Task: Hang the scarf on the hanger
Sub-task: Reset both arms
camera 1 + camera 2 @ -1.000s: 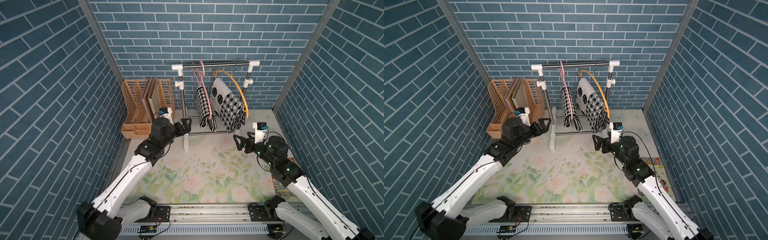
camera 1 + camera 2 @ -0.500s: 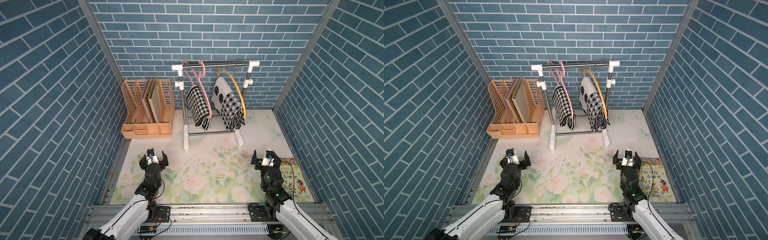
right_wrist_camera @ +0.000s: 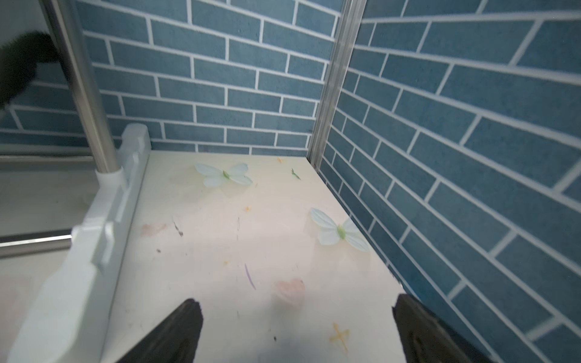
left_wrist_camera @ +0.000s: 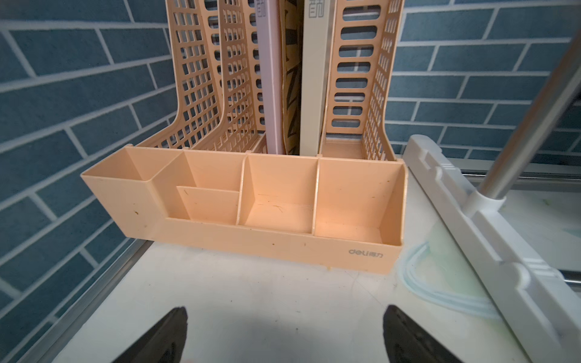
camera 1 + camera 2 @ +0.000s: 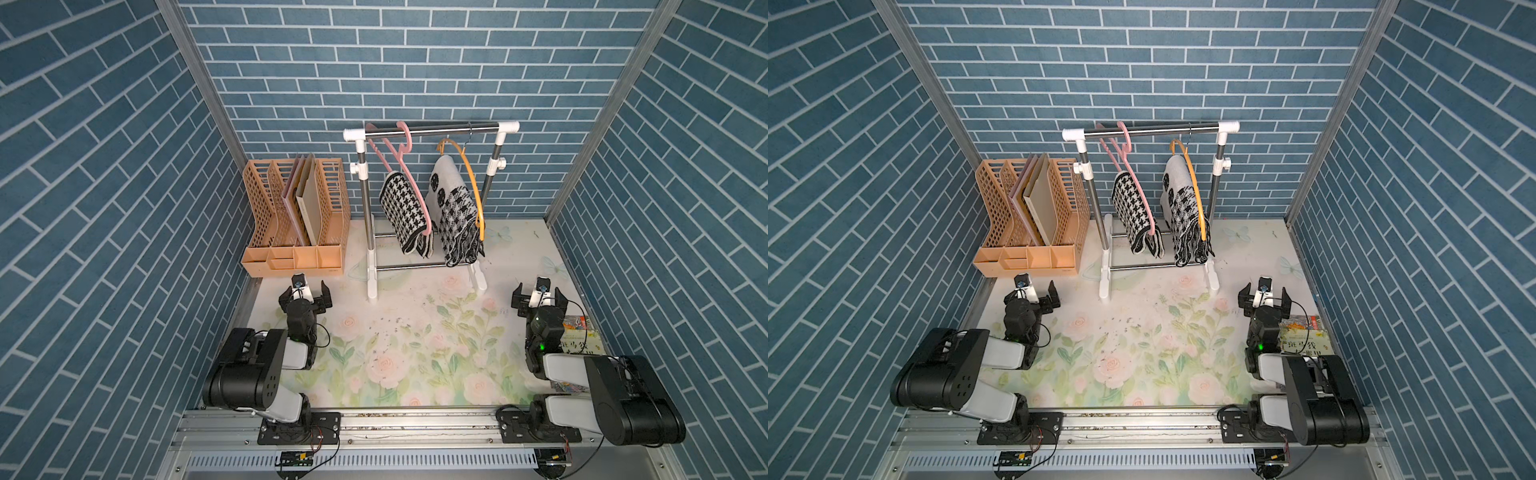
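I see my left gripper [image 5: 305, 293] and right gripper [image 5: 539, 293] with jaws spread wide, holding nothing; the houndstooth scarf [image 5: 405, 212] drapes the pink hanger [image 5: 399, 153] well ahead of them.

Two black-and-white robot arms sit folded low and compact, seen in both top views. The left arm [image 5: 266, 365] is at about 7 o'clock in the scene, the right arm [image 5: 602, 382] at about 5 o'clock. Both wrists point toward 12 o'clock. The left gripper [image 5: 305, 296] and right gripper [image 5: 539, 293] have jaws spread wide, holding nothing. Each wrist view shows two dark fingertips [image 4: 169, 333] set far apart.
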Robot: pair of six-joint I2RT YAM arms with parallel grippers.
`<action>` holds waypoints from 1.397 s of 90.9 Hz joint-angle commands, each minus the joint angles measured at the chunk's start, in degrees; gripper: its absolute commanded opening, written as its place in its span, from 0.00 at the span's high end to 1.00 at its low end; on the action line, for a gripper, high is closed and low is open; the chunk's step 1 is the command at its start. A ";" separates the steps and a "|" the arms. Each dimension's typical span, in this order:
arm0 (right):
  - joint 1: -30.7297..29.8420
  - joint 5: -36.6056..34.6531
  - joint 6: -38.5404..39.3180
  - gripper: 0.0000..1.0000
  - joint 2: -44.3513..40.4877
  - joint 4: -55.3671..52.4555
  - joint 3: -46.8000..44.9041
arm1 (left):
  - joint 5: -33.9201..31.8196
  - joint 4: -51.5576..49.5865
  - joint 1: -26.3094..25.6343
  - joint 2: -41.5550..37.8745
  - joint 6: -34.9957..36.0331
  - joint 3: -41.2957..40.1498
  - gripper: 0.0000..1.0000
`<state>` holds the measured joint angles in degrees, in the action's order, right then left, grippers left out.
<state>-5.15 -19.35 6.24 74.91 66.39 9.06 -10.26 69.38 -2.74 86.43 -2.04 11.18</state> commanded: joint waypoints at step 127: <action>3.21 20.74 -4.01 0.00 13.23 6.53 4.12 | 2.88 4.10 0.34 0.20 0.99 0.80 0.00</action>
<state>-1.61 0.78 1.39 87.57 74.43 12.69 -7.64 72.36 -2.63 86.52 -1.69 11.33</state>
